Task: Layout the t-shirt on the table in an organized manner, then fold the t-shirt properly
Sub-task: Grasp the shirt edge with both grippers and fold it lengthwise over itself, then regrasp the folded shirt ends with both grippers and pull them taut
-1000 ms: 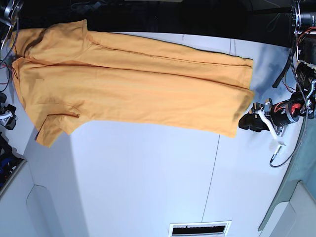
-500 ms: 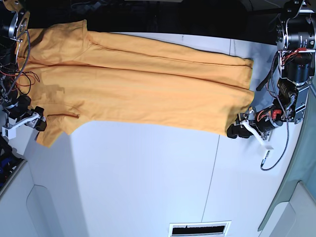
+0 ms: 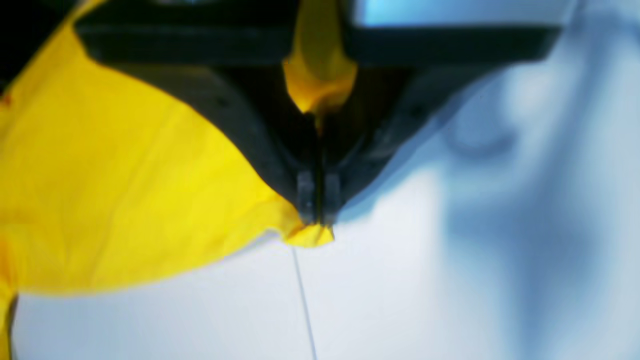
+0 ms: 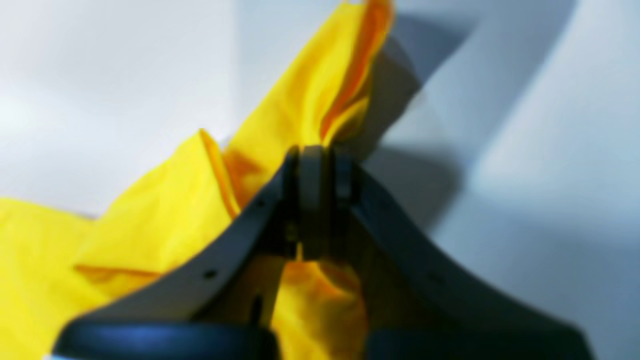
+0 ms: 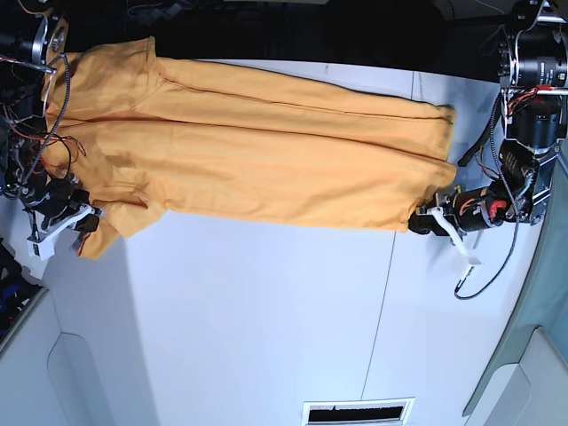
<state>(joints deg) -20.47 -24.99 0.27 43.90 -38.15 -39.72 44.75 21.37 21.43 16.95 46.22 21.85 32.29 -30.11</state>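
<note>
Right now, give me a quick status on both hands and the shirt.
Left hand shut on t-shirt hem corner. Right hand shut on sleeve edge. Shirt folded lengthwise across the table. Nothing in the way.

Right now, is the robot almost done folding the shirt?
Not yet. Done: the shirt lies folded lengthwise across the table. In hand: the left pincer is shut on a corner of its bottom edge, and the right pincer is shut on bunched cloth at the sleeve end. Left: the next fold, so the folding itself looks only partway along.
</note>
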